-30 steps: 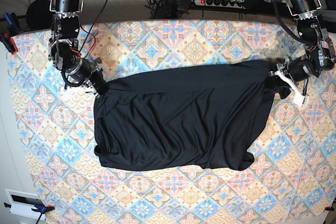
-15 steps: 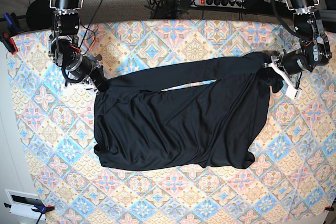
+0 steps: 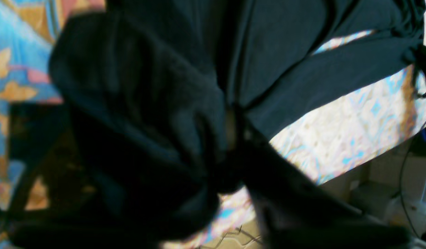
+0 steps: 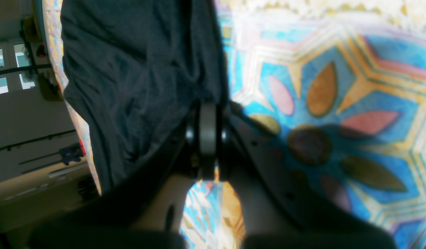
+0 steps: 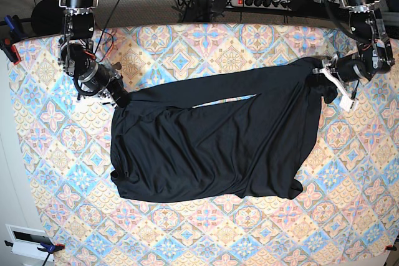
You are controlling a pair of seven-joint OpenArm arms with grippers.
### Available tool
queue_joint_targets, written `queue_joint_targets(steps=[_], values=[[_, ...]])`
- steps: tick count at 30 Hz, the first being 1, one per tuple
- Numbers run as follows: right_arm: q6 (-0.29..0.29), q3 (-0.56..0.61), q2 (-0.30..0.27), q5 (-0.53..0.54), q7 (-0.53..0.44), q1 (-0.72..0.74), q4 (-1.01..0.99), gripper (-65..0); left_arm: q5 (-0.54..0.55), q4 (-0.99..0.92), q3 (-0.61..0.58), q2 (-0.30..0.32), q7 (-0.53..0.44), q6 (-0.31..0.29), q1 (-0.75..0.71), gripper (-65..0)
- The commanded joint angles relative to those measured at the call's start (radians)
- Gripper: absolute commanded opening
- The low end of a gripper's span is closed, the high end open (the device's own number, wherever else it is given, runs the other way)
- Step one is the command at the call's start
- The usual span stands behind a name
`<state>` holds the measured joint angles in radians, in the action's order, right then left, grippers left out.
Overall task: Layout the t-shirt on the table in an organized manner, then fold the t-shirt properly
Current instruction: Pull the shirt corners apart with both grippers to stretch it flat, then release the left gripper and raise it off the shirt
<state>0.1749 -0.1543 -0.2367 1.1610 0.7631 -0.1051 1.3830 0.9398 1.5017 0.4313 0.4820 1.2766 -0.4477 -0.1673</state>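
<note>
Right gripper (image 5: 118, 99) pressed tight on a corner of the t-shirt (image 5: 212, 144), at about 10 o'clock of the garment in the base view; in the right wrist view, dark cloth bunched against the closed fingers (image 4: 207, 138) and running off toward 11 o'clock. Left gripper (image 5: 324, 78) at the opposite upper corner, near 2 o'clock of the garment; black fabric heaped over it in the left wrist view, blurred, so cannot tell how far the jaws stand apart or whether the cloth is pinched. Against the frame a second ago: upper hem no longer a flat edge, now drawn up into a taut band between the two corners, with a sliver of the table (image 5: 206, 48) showing through under that band just above the shirt's middle; left gripper shifted a little toward 12 o'clock, right gripper hardly moved. Rest of the shirt lying flat and wrinkled on the patterned cloth, lower hem toward 6 o'clock, one rumpled lump at the 5 o'clock corner.
</note>
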Motion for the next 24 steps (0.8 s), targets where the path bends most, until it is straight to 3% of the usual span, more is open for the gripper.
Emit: queue_joint_targets(steps=[1, 5, 8, 17, 24], values=[[0.048, -0.001, -0.013, -0.056, 0.032, -0.02, -0.007, -64.9, 0.017, 0.017, 0.008, 0.027, -0.015, -0.003, 0.01, -46.7], [0.048, -0.001, -0.014, -0.056, 0.032, -0.02, -0.007, -64.9, 0.023, 0.015, 0.008, 0.065, 0.002, -0.007, 0.002, -32.3], [0.048, -0.001, -0.014, -0.056, 0.034, -0.02, -0.007, -64.9, 0.029, 0.015, 0.013, 0.071, 0.025, -0.009, -0.001, -25.7], [0.048, -0.001, -0.014, -0.056, 0.034, -0.023, -0.007, -64.9, 0.155, 0.015, 0.014, 0.131, 0.025, -0.009, -0.102, -25.4], [0.048, -0.001, -0.014, -0.056, 0.034, -0.023, -0.007, -64.9, 0.196, 0.015, 0.014, 0.128, 0.019, -0.009, -0.176, -25.4]])
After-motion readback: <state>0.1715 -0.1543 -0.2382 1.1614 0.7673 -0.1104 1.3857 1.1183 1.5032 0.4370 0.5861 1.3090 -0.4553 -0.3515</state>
